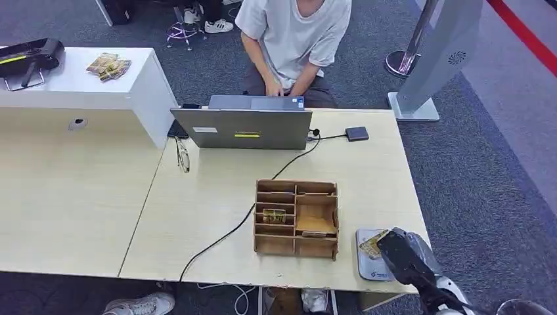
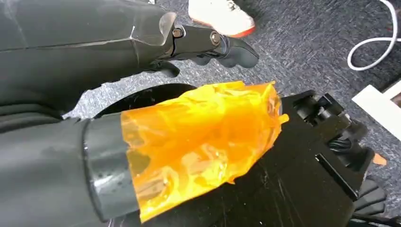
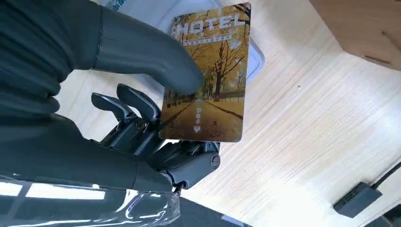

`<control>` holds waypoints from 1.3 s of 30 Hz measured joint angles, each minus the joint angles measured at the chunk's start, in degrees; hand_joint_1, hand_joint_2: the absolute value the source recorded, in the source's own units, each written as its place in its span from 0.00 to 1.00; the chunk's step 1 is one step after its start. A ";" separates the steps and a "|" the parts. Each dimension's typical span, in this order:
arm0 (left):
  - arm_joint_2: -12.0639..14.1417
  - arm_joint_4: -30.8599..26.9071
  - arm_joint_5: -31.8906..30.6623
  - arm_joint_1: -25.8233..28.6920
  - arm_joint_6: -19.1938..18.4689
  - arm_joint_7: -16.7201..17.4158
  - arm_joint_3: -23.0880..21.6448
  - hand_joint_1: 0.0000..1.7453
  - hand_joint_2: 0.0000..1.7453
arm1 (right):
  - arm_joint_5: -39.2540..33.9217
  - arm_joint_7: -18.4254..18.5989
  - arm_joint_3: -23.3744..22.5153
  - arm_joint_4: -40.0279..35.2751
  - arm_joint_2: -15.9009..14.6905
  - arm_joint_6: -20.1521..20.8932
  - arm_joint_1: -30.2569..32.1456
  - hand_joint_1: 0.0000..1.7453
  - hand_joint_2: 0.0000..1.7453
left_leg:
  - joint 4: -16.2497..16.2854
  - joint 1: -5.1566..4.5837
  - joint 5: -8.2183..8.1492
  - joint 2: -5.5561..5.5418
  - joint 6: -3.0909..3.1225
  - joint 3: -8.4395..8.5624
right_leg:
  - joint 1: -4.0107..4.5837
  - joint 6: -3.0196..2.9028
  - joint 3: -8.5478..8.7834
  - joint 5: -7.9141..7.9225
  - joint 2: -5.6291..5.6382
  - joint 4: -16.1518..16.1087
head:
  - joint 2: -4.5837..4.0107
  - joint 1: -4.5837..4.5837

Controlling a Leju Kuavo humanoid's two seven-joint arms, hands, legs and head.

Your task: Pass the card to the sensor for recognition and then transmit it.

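The wooden organizer (image 1: pixel 297 217) is standing near the front edge of the light wooden table (image 1: pixel 368 177). To the right of the organizer, close to the table's front right corner, the grey sensor pad (image 1: pixel 369 264) is lying flat, with its near side almost at the table edge. The right hand (image 1: pixel 402 254) is hanging over this pad and is holding the card (image 1: pixel 372 245) above it. Between the organizer and the right edge of the table there is a strip of bare wood, and behind the organizer a wide bare area is reaching to the laptop (image 1: pixel 244 127). A black cable (image 1: pixel 230 231) is running from the laptop past the left side of the organizer to the front edge.

The right wrist view is showing the grip more clearly: the thick thumb (image 3: pixel 156 56) is pressing on the printed face of the card (image 3: pixel 208 75) and the dark fingers (image 3: pixel 137 106) are supporting it from behind, so the card is pinched. In the same view the pale sensor pad (image 3: pixel 156 9) is lying under the card. The word "HOTEL" can be read on the card, over a picture of an autumn avenue; the smaller writing is too small to read.

The left wrist view is showing the left hand (image 2: pixel 213 45) above dark carpet, with the fingers bent a little and holding nothing, and orange tape (image 2: pixel 203 142) wrapped on the thumb.

A person (image 1: pixel 295 46) is sitting behind the laptop.
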 joint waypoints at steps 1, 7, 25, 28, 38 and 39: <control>-0.02 0.00 -0.02 0.00 0.00 0.00 0.00 0.00 0.00 | 0.48 0.06 0.02 0.11 0.11 -0.28 0.00 1.00 1.00 | 0.00 0.00 0.00 0.00 0.00 0.00 | 0.00 0.00 0.00 0.00 0.00 0.00 | 0.00 0.02; -0.02 0.00 -0.02 0.00 0.00 0.00 0.00 0.00 0.00 | 4.05 0.35 0.26 0.83 1.27 -2.12 -0.10 1.00 1.00 | 0.00 0.00 0.00 0.00 0.00 0.01 | 0.00 0.00 0.01 0.00 0.00 0.01 | 0.00 0.00; -0.07 0.00 -0.11 -0.02 0.02 0.04 0.00 0.00 0.00 | 19.06 4.22 2.88 4.68 7.41 -7.28 -1.12 1.00 1.00 | 0.00 0.01 0.00 0.01 0.00 0.06 | 0.01 0.00 0.08 0.00 0.01 0.01 | 0.00 0.02; -0.07 0.00 -0.02 -0.02 0.02 0.09 0.00 0.00 0.00 | 20.42 4.35 3.28 5.51 8.11 -7.76 -1.42 1.00 1.00 | 0.00 0.01 0.00 0.01 0.00 0.09 | 0.01 0.00 0.10 0.00 0.01 0.00 | 0.00 -0.02; -0.07 0.00 0.22 -0.02 0.02 0.09 0.00 0.00 0.00 | 24.02 5.35 4.48 7.85 9.99 -8.11 -2.56 1.00 1.00 | 0.00 0.01 0.00 0.02 0.00 0.18 | 0.01 0.00 0.19 0.00 0.01 0.00 | 0.00 0.00; -0.07 0.00 0.22 -0.02 0.02 0.09 0.00 0.00 0.00 | 24.26 5.35 4.63 8.11 10.14 -8.13 -2.67 1.00 1.00 | 0.00 0.01 0.00 0.02 0.00 0.19 | 0.01 0.00 0.20 0.00 0.01 0.00 | 0.00 0.02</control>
